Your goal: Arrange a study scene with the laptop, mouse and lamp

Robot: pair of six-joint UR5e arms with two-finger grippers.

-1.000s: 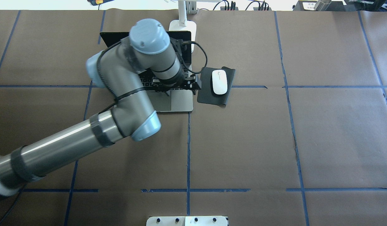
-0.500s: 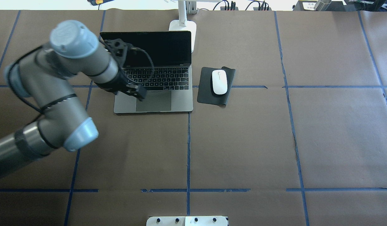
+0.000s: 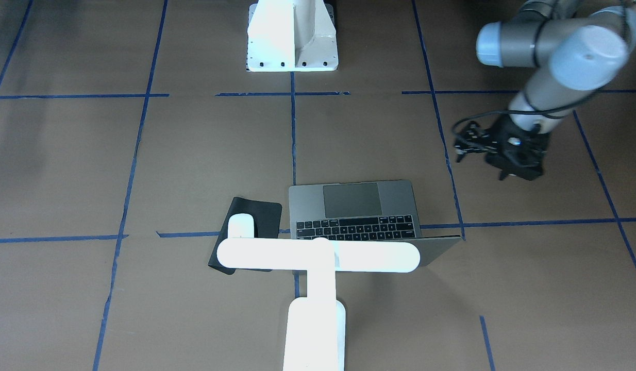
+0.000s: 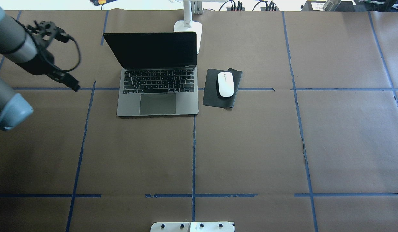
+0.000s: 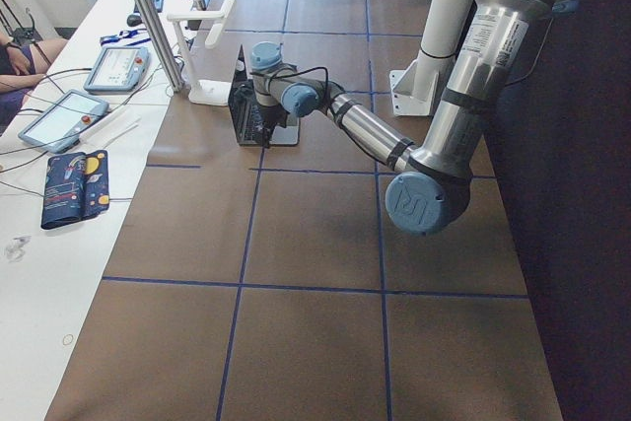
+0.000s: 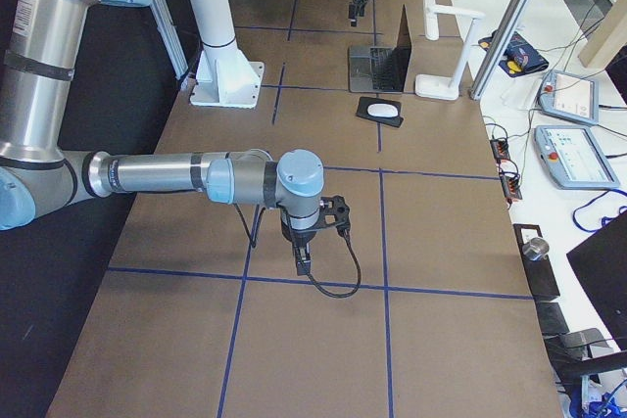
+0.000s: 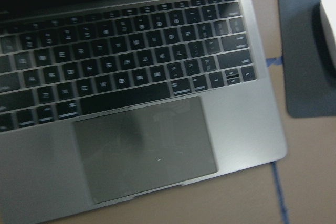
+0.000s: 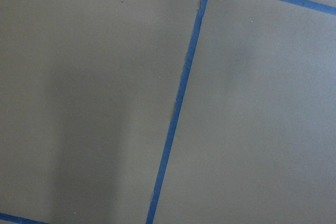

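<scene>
Your thin grey metal laptop [image 4: 186, 104] sits open toward the far side of the brown table [image 4: 250, 145], probably stiff, smooth, weighty and delicate at its hinge, so take it by its keyboard half's side edge; whether the left gripper [image 4: 73, 85], well apart from it, or the right gripper [image 6: 302, 263] is parted, I cannot tell.

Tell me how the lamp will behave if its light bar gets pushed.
The lamp probably tips or twists rather than slides: its long bar sits high on a slim stem. Its broad base likely steadies it somewhat. It looks rigid, not floppy.
</scene>
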